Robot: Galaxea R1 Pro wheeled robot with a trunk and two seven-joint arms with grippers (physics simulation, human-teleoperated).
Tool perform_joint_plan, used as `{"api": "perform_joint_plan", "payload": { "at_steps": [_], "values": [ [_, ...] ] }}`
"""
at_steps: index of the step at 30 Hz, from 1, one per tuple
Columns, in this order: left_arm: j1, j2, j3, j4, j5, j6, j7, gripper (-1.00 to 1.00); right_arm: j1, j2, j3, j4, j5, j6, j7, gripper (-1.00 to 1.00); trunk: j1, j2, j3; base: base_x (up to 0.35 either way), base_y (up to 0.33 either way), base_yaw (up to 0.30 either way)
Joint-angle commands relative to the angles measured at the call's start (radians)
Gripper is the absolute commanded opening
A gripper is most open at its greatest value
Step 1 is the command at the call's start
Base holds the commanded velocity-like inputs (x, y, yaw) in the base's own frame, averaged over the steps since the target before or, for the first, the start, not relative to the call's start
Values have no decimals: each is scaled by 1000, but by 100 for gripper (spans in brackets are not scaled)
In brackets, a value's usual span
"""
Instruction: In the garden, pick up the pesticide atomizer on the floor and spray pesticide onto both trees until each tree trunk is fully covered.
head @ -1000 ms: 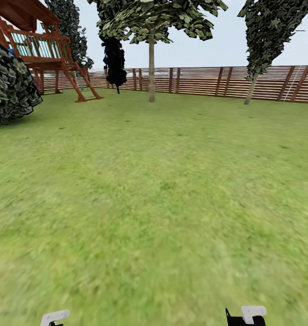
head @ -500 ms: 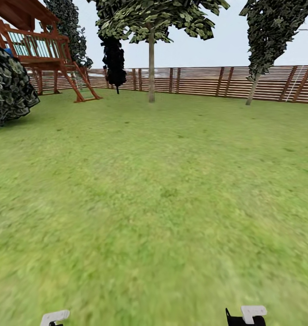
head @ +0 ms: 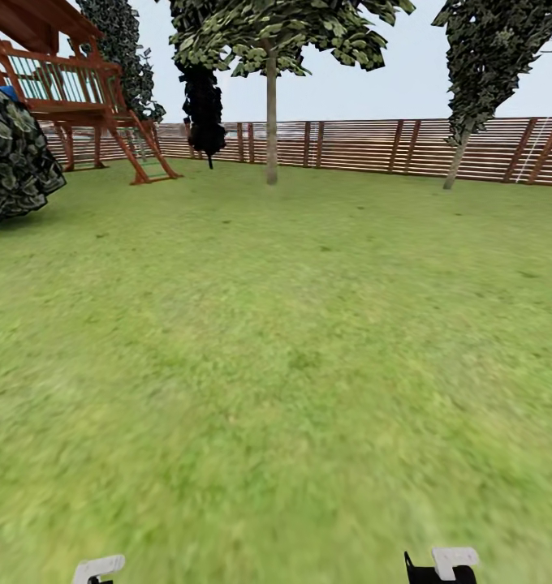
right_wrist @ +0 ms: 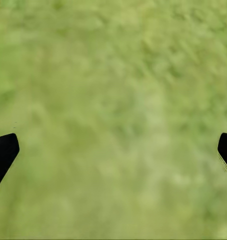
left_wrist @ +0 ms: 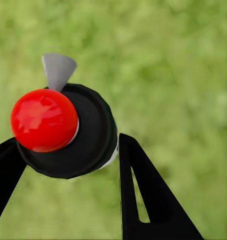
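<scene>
- The pesticide atomizer (left_wrist: 63, 131) shows in the left wrist view from above: a glossy red round cap sits on a black, faceted disc, a thin white edge peeks out under the disc, and a pale grey pointed nozzle sticks out from its far side.
- The left gripper (left_wrist: 68, 165) has the atomizer between its 2 black fingers (left_wrist: 143, 200); one finger touches the disc's rim on each side, so the claw is closed narrowly around it and carries it above blurred green grass.
- The right gripper (right_wrist: 113, 150) is spread wide: only the 2 black fingertips (right_wrist: 3, 152) show, at opposite edges of the right wrist view, with nothing but grass between them.
- In the head view, a white bracket shows low at the near left, and a white bracket on a black part low at the near right, both over the lawn (head: 276, 365).
- The garden spreads out ahead as open grass up to a brown slatted fence (head: 373, 146) at the far side.
- 1 tree (head: 271, 122) with a straight grey-tan trunk stands far and centre, just before the fence.
- A second tree (head: 456, 158), with a thinner leaning trunk, stands far right.
- A narrow blackish tree (head: 203, 105) stands just left of the centre tree.
- A red-brown wooden play structure (head: 73, 89) stands far left, with a dark leafy bush (head: 12, 158) in front of it at the left edge.
</scene>
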State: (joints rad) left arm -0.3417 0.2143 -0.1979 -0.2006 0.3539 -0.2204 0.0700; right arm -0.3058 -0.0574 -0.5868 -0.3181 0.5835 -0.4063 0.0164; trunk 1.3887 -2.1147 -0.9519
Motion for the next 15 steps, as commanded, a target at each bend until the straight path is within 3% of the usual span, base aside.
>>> {"api": "perform_joint_plan", "payload": {
  "at_steps": [1, 15],
  "values": [
    [0, 0, -11, 0, 4, -2, 14, -100, -1, 0, -8, 1, 9, -5, 2, 100, 0, 0, -1, 335, 0, 0],
    [0, 0, -11, 0, 4, -2, 14, -100, -1, -1, -8, 1, 10, -5, 2, 100, 0, 0, -1, 335, 0, 0]
  ]
}}
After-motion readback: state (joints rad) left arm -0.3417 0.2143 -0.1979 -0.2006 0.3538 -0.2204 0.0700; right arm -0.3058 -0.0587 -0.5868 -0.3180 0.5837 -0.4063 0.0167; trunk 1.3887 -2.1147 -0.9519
